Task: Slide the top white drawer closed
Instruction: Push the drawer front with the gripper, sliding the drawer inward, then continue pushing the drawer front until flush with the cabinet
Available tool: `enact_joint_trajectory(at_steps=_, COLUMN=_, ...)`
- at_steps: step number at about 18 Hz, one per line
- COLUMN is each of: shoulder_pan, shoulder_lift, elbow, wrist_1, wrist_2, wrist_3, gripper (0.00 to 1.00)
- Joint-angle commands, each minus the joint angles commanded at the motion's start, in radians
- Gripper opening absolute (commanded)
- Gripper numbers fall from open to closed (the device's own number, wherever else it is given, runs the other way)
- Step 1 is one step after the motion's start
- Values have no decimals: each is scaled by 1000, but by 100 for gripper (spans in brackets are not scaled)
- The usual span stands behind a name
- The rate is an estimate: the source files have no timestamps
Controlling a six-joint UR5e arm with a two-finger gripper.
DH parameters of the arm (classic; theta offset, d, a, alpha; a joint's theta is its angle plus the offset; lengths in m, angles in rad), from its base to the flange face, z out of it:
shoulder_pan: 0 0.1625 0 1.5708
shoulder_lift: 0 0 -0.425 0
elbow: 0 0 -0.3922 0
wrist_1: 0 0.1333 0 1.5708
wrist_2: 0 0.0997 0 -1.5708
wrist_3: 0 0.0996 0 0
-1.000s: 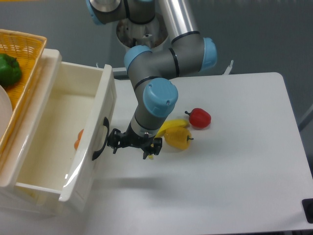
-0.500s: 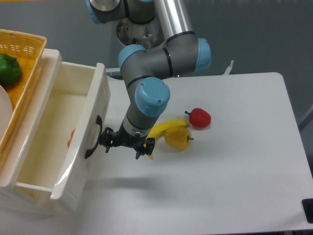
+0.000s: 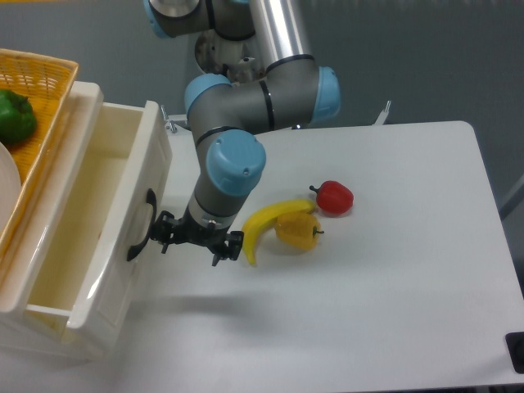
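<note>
Top white drawer (image 3: 98,237) sits partly open at the cabinet's right, under the woven basket (image 3: 37,98). My gripper (image 3: 195,243) is just right of the drawer's front by the black handle (image 3: 141,225), holding nothing; its jaws are spread. I'd push squarely on the panel, level, so it runs straight in. Banana (image 3: 266,223), yellow pepper (image 3: 298,232) and red pepper (image 3: 333,196) lie further right, clear of the path.

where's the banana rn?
The banana lies on the white table near mid-frame, just right of the gripper, against the yellow pepper, with the red pepper up-right.
</note>
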Motion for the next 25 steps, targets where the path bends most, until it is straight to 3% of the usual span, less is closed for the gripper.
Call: enact_joint_trajectory(at_steps=25, shoulder_pan=-60, shoulder_lift=20, elbow=2, wrist_1=0, wrist_2=8, wrist_3=-2, gripper=100)
